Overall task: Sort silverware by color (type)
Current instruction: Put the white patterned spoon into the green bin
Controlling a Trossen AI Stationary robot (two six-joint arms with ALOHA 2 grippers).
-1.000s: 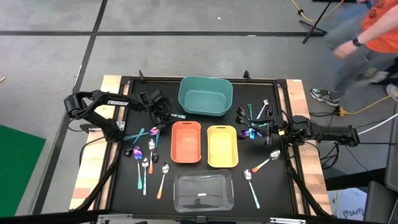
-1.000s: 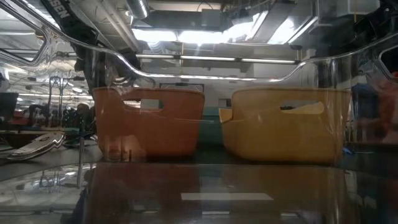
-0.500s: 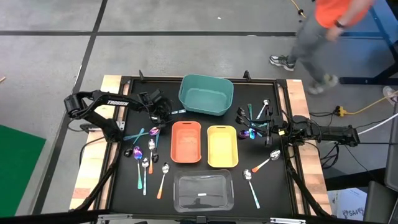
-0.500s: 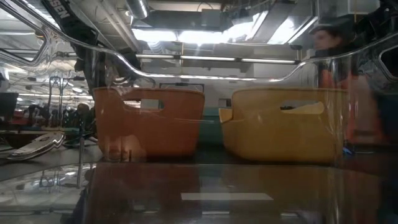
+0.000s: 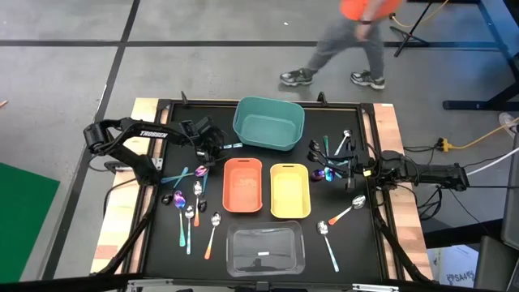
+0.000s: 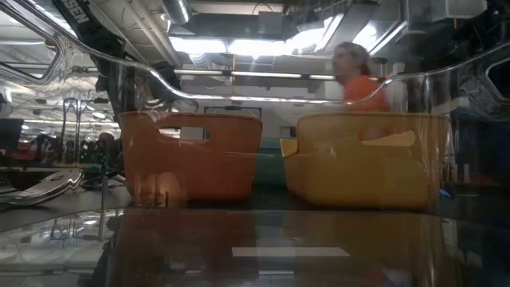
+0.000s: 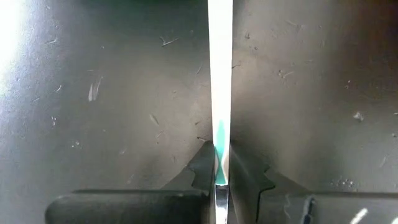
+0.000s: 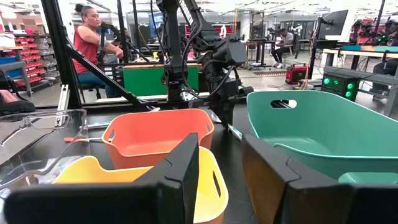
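Note:
My left gripper (image 5: 215, 147) (image 7: 221, 167) stands between the teal bin and the left group of spoons, shut on a teal-handled utensil (image 5: 233, 150). Several spoons (image 5: 190, 201) lie flat on the black mat left of the orange bin: silver, iridescent, teal- and orange-handled. Another group (image 5: 331, 156) lies right of the teal bin, and two more spoons (image 5: 347, 211) lie right of the yellow bin. My right gripper (image 5: 355, 169) (image 8: 221, 167) hovers open beside the right group and touches nothing. My left gripper pinches the utensil between its two fingers (image 7: 204, 169), where the teal handle (image 7: 221, 140) meets the metal shank. The handle runs straight on past the fingertips, toward the teal bin. Whether it is lifted clear of the mat I cannot tell.
The teal bin (image 5: 268, 124) sits at the far middle, with the orange bin (image 5: 242, 184) and the yellow bin (image 5: 289, 191) side by side nearer. The clear bin (image 5: 265, 249) stands at the near edge. A person (image 5: 357, 32) walks beyond the far edge.
Both arms have kept still. The person beyond the far edge has walked from the right toward the left.

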